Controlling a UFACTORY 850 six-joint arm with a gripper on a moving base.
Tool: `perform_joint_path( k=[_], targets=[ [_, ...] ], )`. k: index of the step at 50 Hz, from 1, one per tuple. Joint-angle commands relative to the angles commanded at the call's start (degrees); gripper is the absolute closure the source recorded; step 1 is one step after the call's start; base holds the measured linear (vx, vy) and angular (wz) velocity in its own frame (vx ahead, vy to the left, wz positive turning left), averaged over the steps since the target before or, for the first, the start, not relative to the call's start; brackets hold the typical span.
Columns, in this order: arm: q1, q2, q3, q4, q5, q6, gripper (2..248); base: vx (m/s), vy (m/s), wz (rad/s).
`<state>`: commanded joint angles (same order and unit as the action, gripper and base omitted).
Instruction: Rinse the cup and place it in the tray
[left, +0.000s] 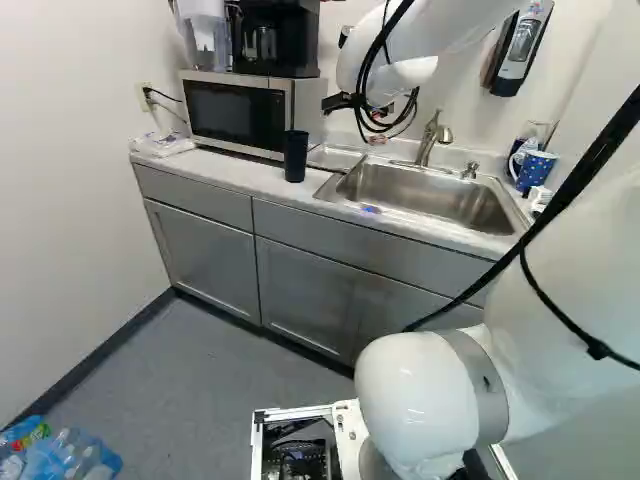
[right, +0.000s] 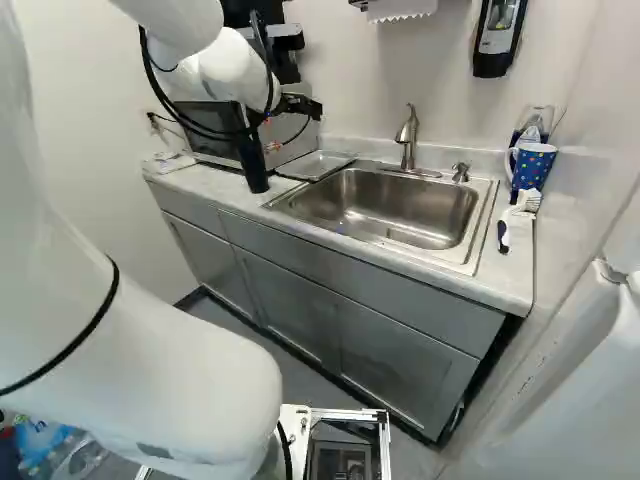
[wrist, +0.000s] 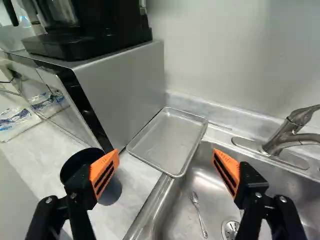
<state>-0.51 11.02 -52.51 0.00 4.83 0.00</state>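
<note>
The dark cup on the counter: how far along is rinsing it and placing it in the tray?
Placing isn't done: the tall dark cup stands on the pale counter, outside the shallow silver metal tray. Rinsing can't be confirmed. In hand: nothing; the black, orange-padded tool is open. Left: probably grasping, rinsing, placing.

Bright, diffuse light, with soft shadows and glints (rather mild ones) on the steel sink (right: 484, 215)

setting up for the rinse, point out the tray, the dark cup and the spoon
Tray (wrist: 167, 140): wrist view, on its bare flat bottom
Dark cup (left: 296, 158): left base view, on its side wall
Spoon (wrist: 194, 198): wrist view, on its bowl
</note>
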Motion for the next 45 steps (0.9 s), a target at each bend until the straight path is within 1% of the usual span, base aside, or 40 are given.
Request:
perform_joint_path(
  k=[19,30,45],
  targets=[
    [-0.3,-0.3,-0.2,0.0,0.0,0.0,3,0.000,0.000,0.000],
    [-1.5,-1.8,-1.6,0.0,0.0,0.0,3,0.000,0.000,0.000],
    [-3.6,-4.6,-4.2,0.0,0.0,0.0,3,0.000,0.000,0.000]
  ],
)
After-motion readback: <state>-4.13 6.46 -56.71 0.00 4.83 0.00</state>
